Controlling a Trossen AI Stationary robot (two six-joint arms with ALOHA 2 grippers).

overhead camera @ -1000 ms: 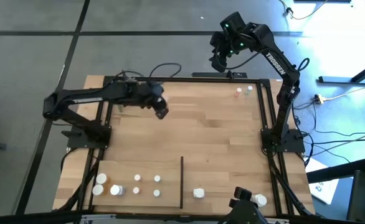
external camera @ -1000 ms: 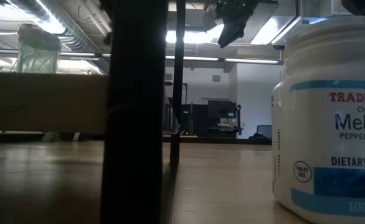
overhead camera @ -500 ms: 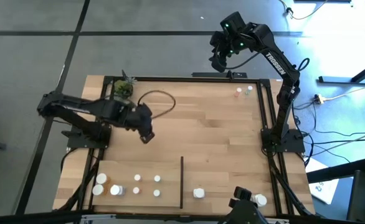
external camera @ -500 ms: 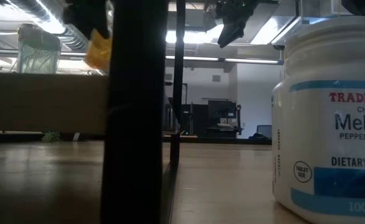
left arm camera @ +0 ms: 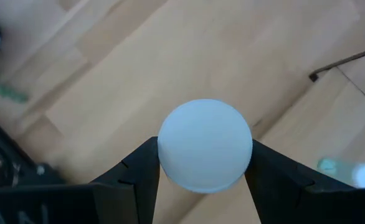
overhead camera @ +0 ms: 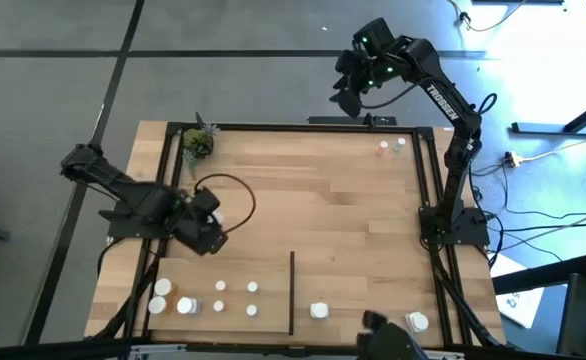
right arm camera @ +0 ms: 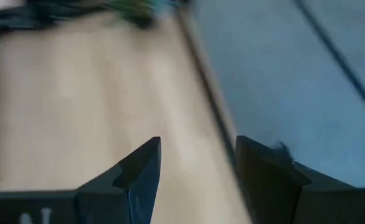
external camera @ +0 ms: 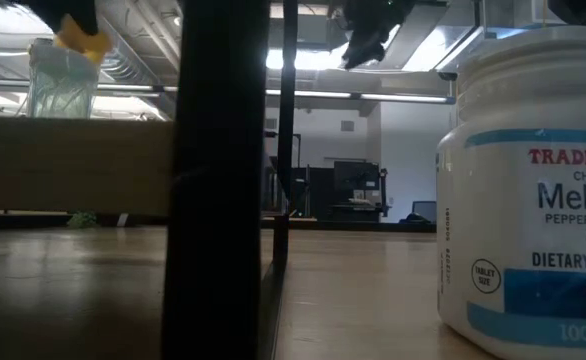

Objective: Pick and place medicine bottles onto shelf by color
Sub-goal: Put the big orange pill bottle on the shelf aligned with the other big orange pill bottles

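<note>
Since the earlier frames the left arm has swung from the far middle of the table (overhead camera: 333,205) back toward its near-left part. The left end effector (overhead camera: 205,232) now hangs just short of the cluster of bottles (overhead camera: 204,297) standing left of the black divider strip (overhead camera: 292,292).

Left end effector: fingers pinching a bottle (left arm camera: 205,145) by its sides, white cap facing the wrist camera. In the low view the body reads orange, carried high above the boards.

Right end effector (overhead camera: 351,95): raised beyond the table's far edge, fingers spread, nothing between them. Moving.

Other stock: two white-capped bottles (overhead camera: 319,310) right of the divider; a pair of small bottles (overhead camera: 390,148) remains at the far right corner. Potted plant (overhead camera: 198,143) at far left is not part of the sort.

Judgement on the step in hand: transport, placement pending. To do it well, descend vertically over a bare patch on the correct colour side, clear of neighbouring caps, keep the bottle upright, and release only once its base rests on the wood.
</note>
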